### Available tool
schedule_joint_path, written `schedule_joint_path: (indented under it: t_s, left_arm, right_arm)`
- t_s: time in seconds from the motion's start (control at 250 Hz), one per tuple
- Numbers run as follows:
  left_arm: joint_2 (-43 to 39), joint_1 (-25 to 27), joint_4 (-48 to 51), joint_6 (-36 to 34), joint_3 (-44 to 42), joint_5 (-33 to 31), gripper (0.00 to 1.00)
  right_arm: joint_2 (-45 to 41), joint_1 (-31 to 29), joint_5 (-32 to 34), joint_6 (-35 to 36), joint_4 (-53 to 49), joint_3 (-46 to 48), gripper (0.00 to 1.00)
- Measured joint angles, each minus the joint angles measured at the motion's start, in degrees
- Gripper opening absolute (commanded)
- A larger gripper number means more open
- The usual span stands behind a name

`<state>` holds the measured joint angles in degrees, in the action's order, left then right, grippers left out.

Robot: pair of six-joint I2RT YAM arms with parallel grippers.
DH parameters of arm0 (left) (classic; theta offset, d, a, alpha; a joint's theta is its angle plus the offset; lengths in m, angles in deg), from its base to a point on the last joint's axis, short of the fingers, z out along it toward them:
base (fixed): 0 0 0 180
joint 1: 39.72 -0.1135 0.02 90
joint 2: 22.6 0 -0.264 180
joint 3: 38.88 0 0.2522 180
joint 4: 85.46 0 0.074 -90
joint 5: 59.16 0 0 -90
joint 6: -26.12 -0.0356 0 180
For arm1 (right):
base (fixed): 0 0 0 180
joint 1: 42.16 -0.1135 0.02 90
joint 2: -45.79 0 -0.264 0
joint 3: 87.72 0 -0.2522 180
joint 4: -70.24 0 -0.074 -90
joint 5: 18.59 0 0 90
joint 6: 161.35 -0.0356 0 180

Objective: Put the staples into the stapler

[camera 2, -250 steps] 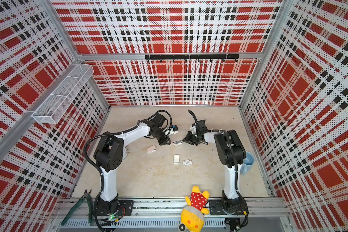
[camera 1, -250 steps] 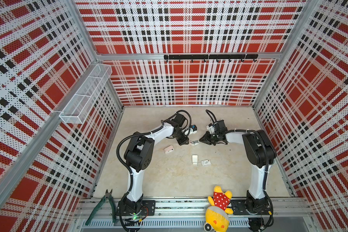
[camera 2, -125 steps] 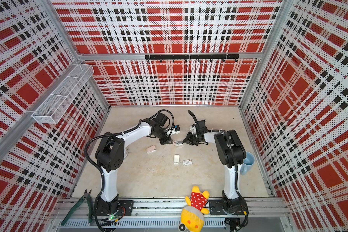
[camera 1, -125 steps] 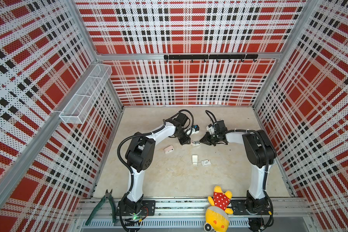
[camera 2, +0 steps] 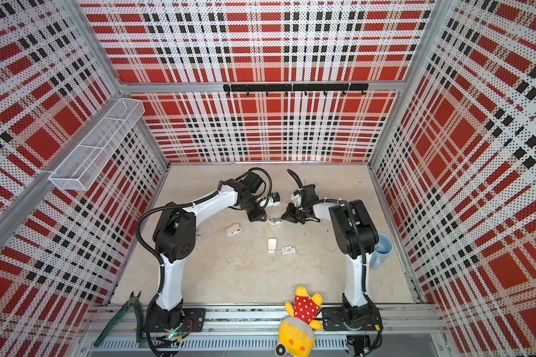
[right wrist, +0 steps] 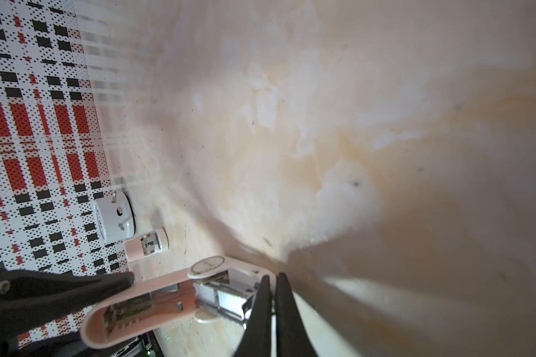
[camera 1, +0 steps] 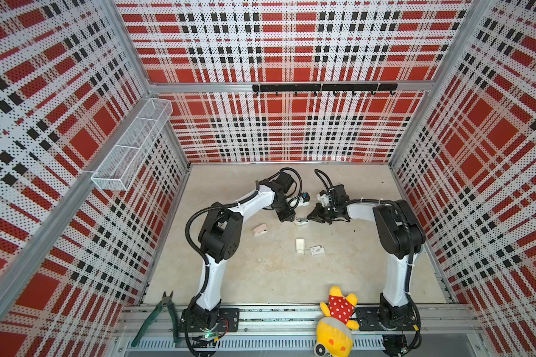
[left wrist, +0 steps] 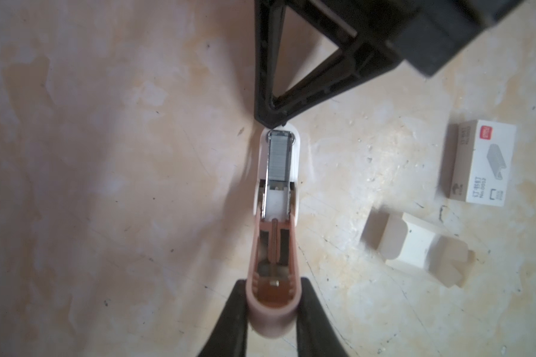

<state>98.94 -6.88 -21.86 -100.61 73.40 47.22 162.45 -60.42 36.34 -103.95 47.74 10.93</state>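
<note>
While the left claw (left wrist: 273, 282) pinches the lid end of the open stapler (left wrist: 274, 241) | staples (left wrist: 279, 159) lie in the stapler's channel | right claw (right wrist: 271, 279) pressed together, tips at the stapler's front | box (left wrist: 483, 163) near the stapler

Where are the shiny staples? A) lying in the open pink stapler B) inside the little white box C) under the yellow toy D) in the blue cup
A: the left wrist view shows the staples sitting in the open stapler, its pink lid pinched by the left gripper.
</note>
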Motion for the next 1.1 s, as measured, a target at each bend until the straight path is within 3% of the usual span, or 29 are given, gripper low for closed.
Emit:
schedule_joint_path:
  t_s: [0.48, 1.1]
  left_arm:
    - [2.73, 2.03, 5.16, -0.76, 5.95, -3.63, 0.15]
    - [6.4, 4.26, 5.88, 0.04, 11.76, -3.8, 0.14]
  right_arm:
    - [0.0, -0.04, -0.2, -0.02, 2.21, 0.7, 0.05]
    - [0.02, -0.11, -0.28, -0.72, 3.85, 1.36, 0.05]
